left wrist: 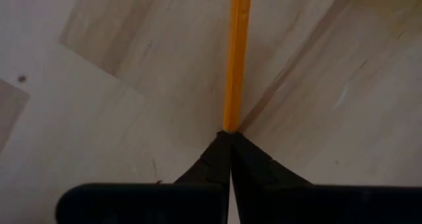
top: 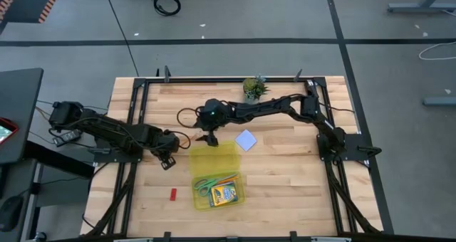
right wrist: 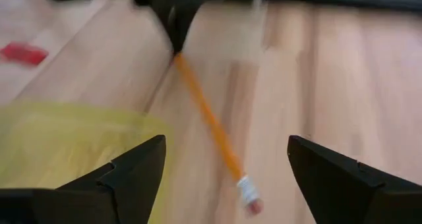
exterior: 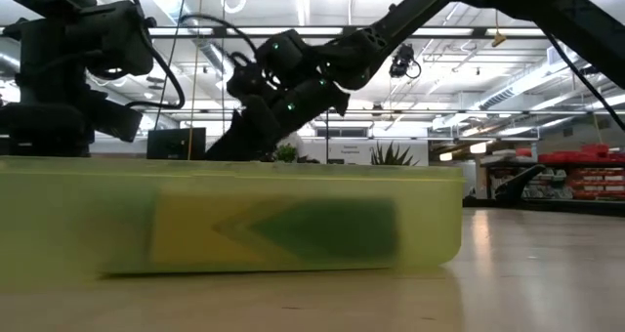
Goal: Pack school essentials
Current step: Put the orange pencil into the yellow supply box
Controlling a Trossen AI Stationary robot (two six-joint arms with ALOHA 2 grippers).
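1. Seen from above, the left tool [top: 169,159] sits on the counter [top: 285,178] just left of the yellow case [top: 216,172], where we see scissors [top: 206,184] and a crayon box [top: 225,194]; the right tool [top: 210,137] hovers at its far edge.
2. At counter height, we see the case wall [exterior: 234,220] and both arms above it.
3. From the left wrist, we see that tool clamped on the orange pencil [left wrist: 236,59].
4. From the right wrist, that tool [right wrist: 227,159] gapes wide over the pencil's eraser end; we judge it should close squarely there for a clean handover.
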